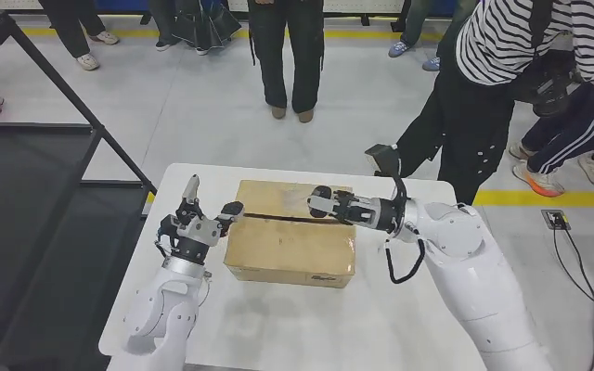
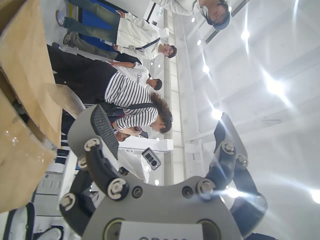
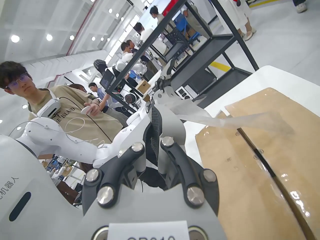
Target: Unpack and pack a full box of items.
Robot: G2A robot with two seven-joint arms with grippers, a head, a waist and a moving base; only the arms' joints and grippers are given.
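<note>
The right gripper (image 3: 158, 108) pinches a clear tape strip (image 3: 225, 119) running to the top of the box (image 1: 288, 246), which sits flaps-shut on the table (image 1: 306, 325). The left gripper (image 2: 160, 116) hangs released at the box's end. Unsealing looks underway; unpacking and repacking remain.

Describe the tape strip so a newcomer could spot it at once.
On the white table sits a brown cardboard box. Above its top seam the right gripper pinches a translucent tape strip, the only filmy band rising off the flaps.

Cardboard box (image 1: 290, 243) on white table (image 1: 306, 325); left end effector (image 1: 212, 198) beside it, right end effector (image 1: 318, 201) over its seam, apparently closed.
</note>
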